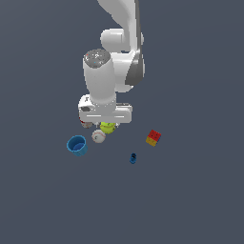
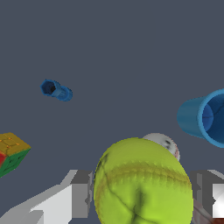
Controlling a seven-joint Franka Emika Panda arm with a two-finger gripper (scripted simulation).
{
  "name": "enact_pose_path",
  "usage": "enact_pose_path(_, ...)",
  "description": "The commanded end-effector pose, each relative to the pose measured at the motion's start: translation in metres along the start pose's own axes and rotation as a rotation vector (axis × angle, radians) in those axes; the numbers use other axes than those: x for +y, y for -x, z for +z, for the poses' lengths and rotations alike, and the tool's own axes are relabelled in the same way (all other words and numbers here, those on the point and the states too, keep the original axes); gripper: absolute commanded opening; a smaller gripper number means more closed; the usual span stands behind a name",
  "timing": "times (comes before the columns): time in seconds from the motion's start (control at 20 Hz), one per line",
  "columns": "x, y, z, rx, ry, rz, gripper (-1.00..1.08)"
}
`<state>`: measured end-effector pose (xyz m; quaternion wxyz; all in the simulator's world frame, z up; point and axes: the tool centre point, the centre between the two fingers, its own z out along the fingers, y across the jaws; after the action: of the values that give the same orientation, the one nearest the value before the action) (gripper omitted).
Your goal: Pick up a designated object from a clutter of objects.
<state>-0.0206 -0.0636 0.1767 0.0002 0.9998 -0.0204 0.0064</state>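
Wrist view shows the large yellow-green softball sitting right between my gripper (image 2: 141, 194) fingers (image 2: 81, 192), one on each side and both looking like they're against the ball or very nearly. Can't tell for sure if I'm clamped yet, though. In the exterior view the ball (image 1: 108, 127) peeks out under my hand, just beside the white baseball with red stitching (image 1: 98, 136), with the blue plastic cup (image 1: 76, 145) near that. My take: squeeze across the ball's widest part, firm but not crushing, then lift straight up off the grey table (image 1: 190, 200) so I don't nudge the baseball.
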Motion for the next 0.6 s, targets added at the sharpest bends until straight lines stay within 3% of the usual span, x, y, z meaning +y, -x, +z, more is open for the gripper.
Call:
enact_pose_path(0.0, 0.004, -0.001, -0.026, 0.0, 0.0, 0.0, -1.0)
enact_pose_path(0.55, 0.021, -0.005, -0.135, -0.006, 0.0, 0.0, -1.0)
